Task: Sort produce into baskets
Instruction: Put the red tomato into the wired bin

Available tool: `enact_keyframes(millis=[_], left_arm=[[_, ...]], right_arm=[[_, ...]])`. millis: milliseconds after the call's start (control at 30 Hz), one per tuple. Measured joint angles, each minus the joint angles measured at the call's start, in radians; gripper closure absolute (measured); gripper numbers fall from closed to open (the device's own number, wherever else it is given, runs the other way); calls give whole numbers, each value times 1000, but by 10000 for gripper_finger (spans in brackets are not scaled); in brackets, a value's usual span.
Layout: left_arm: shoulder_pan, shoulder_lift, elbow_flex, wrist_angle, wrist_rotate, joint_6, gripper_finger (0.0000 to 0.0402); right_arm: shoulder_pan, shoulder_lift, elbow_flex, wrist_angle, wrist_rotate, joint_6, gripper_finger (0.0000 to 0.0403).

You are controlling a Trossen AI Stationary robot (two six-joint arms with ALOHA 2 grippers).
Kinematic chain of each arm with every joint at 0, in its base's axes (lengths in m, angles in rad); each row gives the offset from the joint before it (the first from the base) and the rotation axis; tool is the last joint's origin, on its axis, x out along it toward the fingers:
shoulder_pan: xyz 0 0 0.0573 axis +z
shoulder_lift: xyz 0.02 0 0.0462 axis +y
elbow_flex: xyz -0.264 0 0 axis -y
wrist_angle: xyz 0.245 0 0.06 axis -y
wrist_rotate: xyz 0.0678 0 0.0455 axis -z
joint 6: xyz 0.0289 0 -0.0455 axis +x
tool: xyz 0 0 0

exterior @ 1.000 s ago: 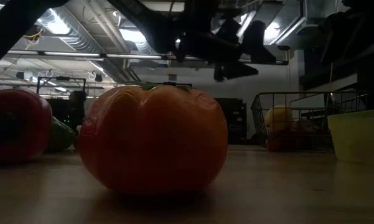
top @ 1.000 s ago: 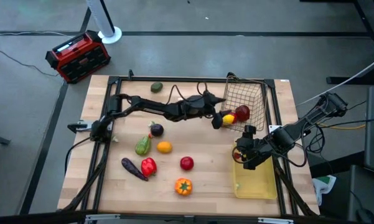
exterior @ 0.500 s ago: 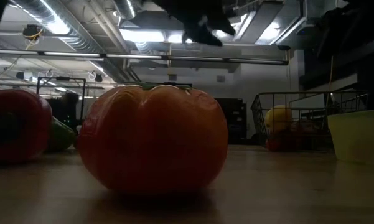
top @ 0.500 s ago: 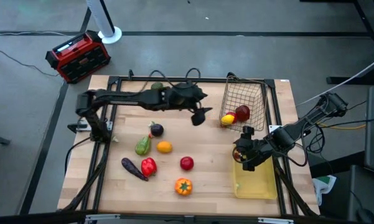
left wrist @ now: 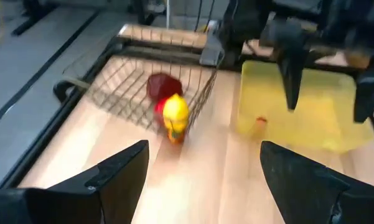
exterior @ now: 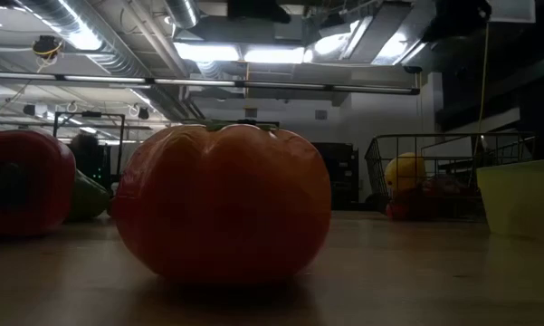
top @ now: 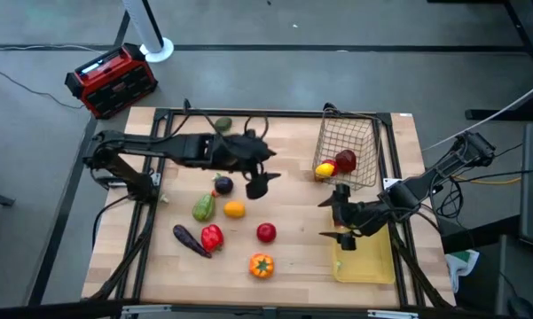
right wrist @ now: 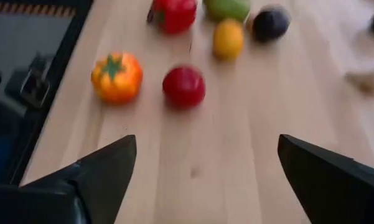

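Left gripper (top: 256,184) at frame centre above the desk (top: 293,257), fingers parted, empty. Right gripper (top: 340,219) at lower right beside the tray (top: 365,266), fingers spread wide, empty. In the basket (top: 348,142), upper right: lemon (top: 325,169) and apple (top: 345,160). Loose at lower centre: eggplant (top: 190,240), peppers (top: 212,237), orange (top: 234,210), tomato (top: 262,265).
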Motion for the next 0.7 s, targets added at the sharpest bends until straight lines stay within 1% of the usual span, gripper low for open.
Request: enact_keyframes(millis=[67, 133, 267, 400, 467, 567, 700], left_arm=[[-43, -8, -9, -42, -76, -37, 98], [-92, -28, -40, -51, -150, -71, 98], [-192, -99, -145, -51, -221, -175, 98], [-298, -172, -255, -34, -308, -306, 98], [-346, -198, -302, -20, -332, -354, 98], [-404, -211, -340, -17, -350, -423, 98], [-451, -211, -365, -5, -353, -487, 98]], right_arm=[[0, 0, 0, 57, 14, -23, 37], [0, 0, 0, 105, 13, -30, 49], [0, 12, 0, 179, 13, -90, 61], [0, 45, 0, 239, 13, -176, 62], [0, 72, 0, 277, 14, -199, 61], [-13, 123, 0, 356, 16, -255, 61], [-65, 196, 0, 458, -55, -275, 61]])
